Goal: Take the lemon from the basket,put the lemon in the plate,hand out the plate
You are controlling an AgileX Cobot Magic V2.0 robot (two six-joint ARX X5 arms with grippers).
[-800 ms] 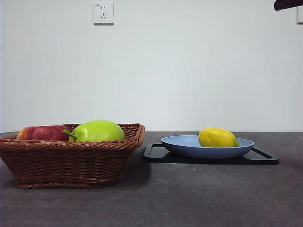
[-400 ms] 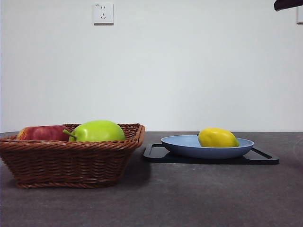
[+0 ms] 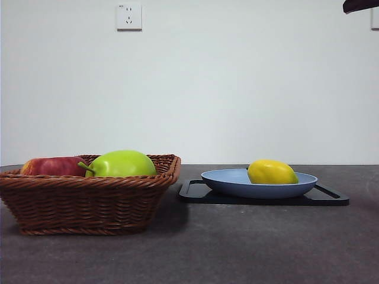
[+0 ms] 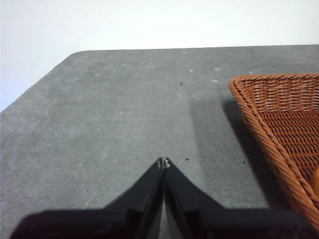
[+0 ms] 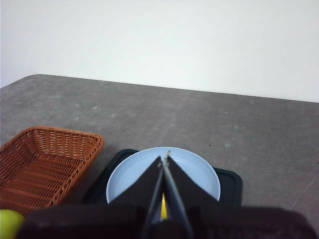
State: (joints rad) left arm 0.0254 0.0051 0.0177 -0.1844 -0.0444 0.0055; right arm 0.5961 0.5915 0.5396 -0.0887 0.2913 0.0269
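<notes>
The yellow lemon (image 3: 272,171) lies in the light blue plate (image 3: 225,180), which rests on a black tray (image 3: 195,193). The brown wicker basket (image 3: 89,198) stands to the left of the plate. My right gripper (image 5: 165,158) is shut and empty, high above the plate (image 5: 194,172); a sliver of the lemon (image 5: 163,208) shows behind its jaws. In the front view only a black arm tip (image 3: 360,5) shows at the top right corner. My left gripper (image 4: 163,163) is shut and empty above bare table, beside the basket (image 4: 279,119).
A green stemmed fruit (image 3: 121,163) and a red apple (image 3: 53,166) sit in the basket. The green fruit (image 5: 9,221) also shows in the right wrist view, in the basket (image 5: 45,164). A wall socket (image 3: 129,16) is on the wall behind.
</notes>
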